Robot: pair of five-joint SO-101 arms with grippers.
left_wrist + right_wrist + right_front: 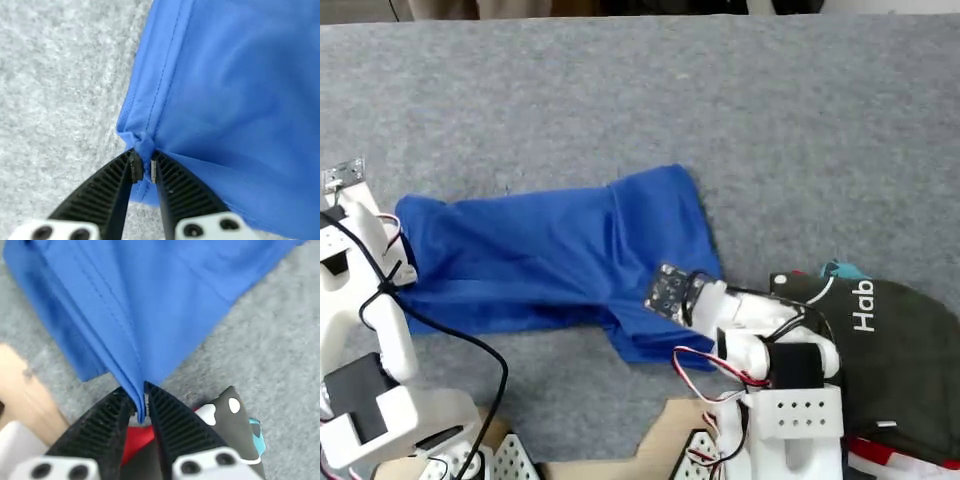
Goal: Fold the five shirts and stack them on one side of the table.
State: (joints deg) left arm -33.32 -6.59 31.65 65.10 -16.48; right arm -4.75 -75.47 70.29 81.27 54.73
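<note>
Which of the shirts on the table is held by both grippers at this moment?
The blue shirt: the left gripper and the right gripper are each shut on its edge. The dark shirt lies bunched aside, unheld.

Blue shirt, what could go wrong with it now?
1. The left end effector and right end effector each pinch only a thin bit of the blue shirt at their tips, so it might slip out when pulled.
2. The right end effector sits beside the dark shirt pile, so a swing could drag that pile along.
</note>
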